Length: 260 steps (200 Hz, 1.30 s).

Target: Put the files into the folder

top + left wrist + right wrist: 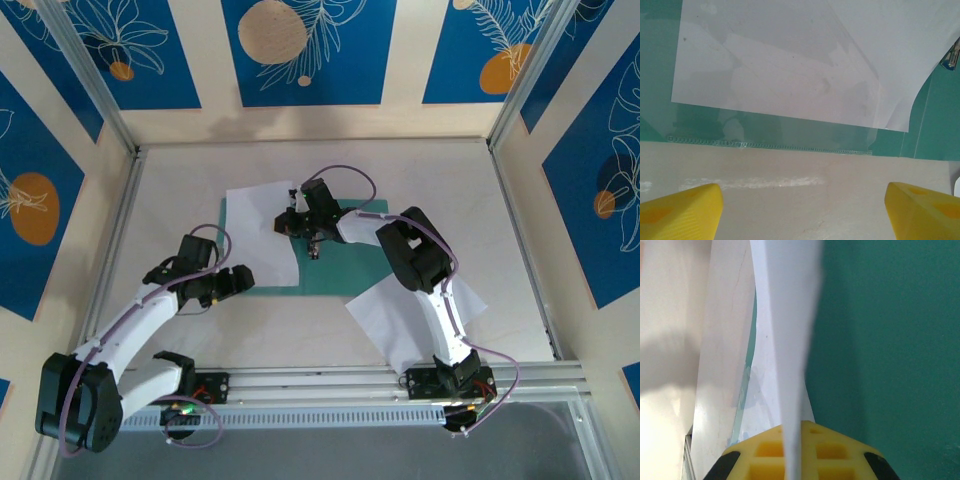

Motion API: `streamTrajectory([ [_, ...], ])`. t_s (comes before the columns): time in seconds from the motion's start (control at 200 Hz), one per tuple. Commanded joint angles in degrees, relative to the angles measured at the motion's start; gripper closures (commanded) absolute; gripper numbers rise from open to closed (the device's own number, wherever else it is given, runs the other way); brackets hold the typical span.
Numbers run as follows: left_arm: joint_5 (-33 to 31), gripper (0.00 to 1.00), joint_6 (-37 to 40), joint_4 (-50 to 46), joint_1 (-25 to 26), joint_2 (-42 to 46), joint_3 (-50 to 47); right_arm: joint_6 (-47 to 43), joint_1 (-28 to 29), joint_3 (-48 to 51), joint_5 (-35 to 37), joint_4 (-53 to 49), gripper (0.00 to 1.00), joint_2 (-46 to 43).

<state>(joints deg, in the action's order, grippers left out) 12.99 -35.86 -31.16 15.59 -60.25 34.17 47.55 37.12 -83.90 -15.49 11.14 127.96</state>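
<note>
Right gripper [792, 442]: clamped on the lifted edge of a thin white rectangular paper sheet [785, 340], centre of the overhead view.
Left gripper [800, 212]: fingers spread wide, holding nothing, low over the pale table [790, 170] before the folder's near edge.
Folder: flat teal-green card folder [345, 262], mid-table, its left leaf under the held sheet.
Second white sheet [392, 318]: lower right, partly under the right arm.
Risk: a pinched pull could crease the paper or drag the folder.
Room: bare table left and above.

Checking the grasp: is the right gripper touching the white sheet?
Touching. The right wrist view shows the white sheet pinched edge-on in the shut right gripper.
</note>
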Motion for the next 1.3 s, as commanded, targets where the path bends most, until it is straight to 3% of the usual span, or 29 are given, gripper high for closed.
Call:
streamTrajectory([
  [0.0,-0.3,0.16,0.8,-1.3,-0.8,-0.6,1.3,0.3,0.3,0.3,-1.1,0.3,1.00,0.1],
  [0.655,-1.4,0.14,1.2,-0.5,-0.8,-1.1,0.9,-1.2,1.3,0.3,-0.4,-1.6,1.00,-0.6],
  [0.915,-0.9,0.14,1.2,-0.2,-0.8,-0.7,-0.1,-3.8,-0.3,-2.1,-0.5,-6.3,0.74,-0.3],
  [1.295,-0.9,0.13,0.9,0.3,-0.7,-0.6,-0.9,-8.2,-2.6,-7.5,0.7,-14.1,0.69,0.4],
])
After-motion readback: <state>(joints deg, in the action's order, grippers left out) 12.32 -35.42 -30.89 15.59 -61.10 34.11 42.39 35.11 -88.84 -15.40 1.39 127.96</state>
